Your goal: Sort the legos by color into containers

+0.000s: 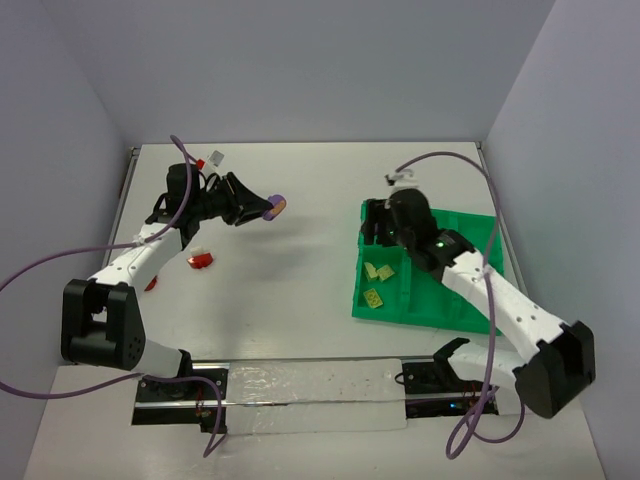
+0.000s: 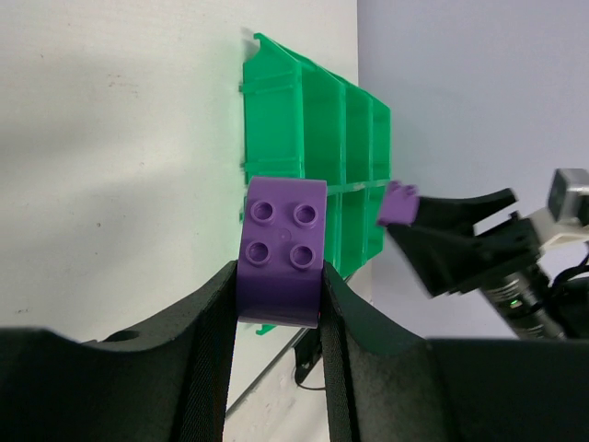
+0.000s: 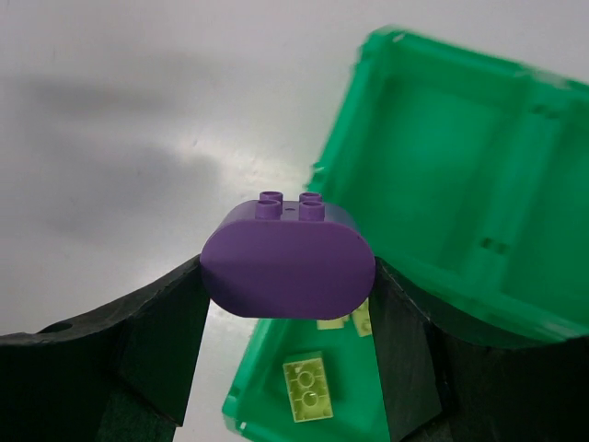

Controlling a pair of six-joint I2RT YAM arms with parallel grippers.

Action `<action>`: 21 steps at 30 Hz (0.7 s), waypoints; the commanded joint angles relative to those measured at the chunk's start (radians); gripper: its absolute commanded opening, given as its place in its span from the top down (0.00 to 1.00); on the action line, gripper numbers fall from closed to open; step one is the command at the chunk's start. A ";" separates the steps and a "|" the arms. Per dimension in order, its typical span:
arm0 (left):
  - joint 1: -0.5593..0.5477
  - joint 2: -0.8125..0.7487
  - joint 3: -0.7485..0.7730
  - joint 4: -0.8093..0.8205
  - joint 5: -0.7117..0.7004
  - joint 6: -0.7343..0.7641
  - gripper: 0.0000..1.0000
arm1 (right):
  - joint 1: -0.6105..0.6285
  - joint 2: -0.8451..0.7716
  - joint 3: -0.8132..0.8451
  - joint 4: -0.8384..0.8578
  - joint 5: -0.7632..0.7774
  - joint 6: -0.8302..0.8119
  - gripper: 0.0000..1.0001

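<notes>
Above the table, seen from overhead, my left gripper (image 1: 262,208) carries a purple brick (image 1: 273,207) well left of the green tray (image 1: 358,300); my right gripper (image 1: 378,228) hangs at the tray's corner. Left wrist: jaws clamped on that brick. Right wrist: a second purple brick (image 3: 288,267) pinched over the tray's edge; next, I judge, both need one empty compartment (image 3: 442,184)

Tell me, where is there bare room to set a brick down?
The table is bare between the left fingers and the green tray. Crowded: red bricks by the left arm, and yellow-green bricks in the tray's near-left part, beside the right fingers.
</notes>
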 commanded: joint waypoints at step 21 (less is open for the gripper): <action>0.001 -0.016 0.016 -0.027 -0.027 0.042 1.00 | -0.293 -0.088 -0.047 -0.001 0.022 0.106 0.47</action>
